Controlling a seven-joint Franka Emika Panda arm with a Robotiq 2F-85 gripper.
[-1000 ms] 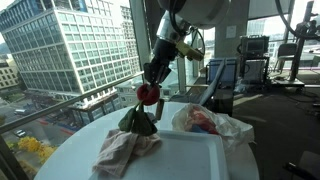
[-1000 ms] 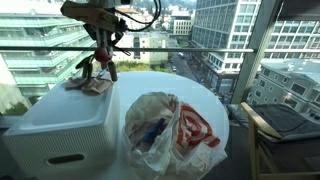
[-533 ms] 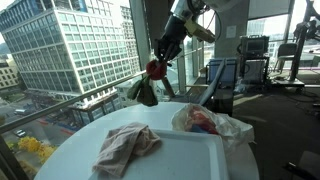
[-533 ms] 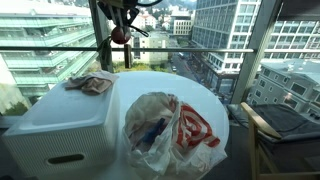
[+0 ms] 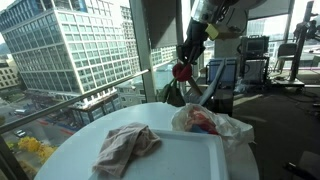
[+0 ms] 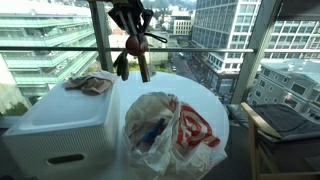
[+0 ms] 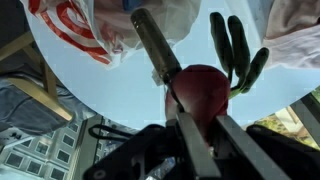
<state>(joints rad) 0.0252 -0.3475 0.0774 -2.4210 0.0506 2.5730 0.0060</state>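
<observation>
Red flower [image 5: 181,71] aloft in the tool [image 5: 184,63]

Clearance about the gripper [image 5: 182,66]. Beneath the jaws, open air reaches down to the bare table [image 7: 120,105]; the stem and leaves of the gripped rose [image 7: 200,92] hang into this gap. Farther below, a plastic bag [image 7: 85,28] lies to one side and a crumpled cloth [image 7: 296,30] to the other, with a free strip between them. In an exterior view, a window post [image 6: 100,40] stands beside the jaws.
</observation>
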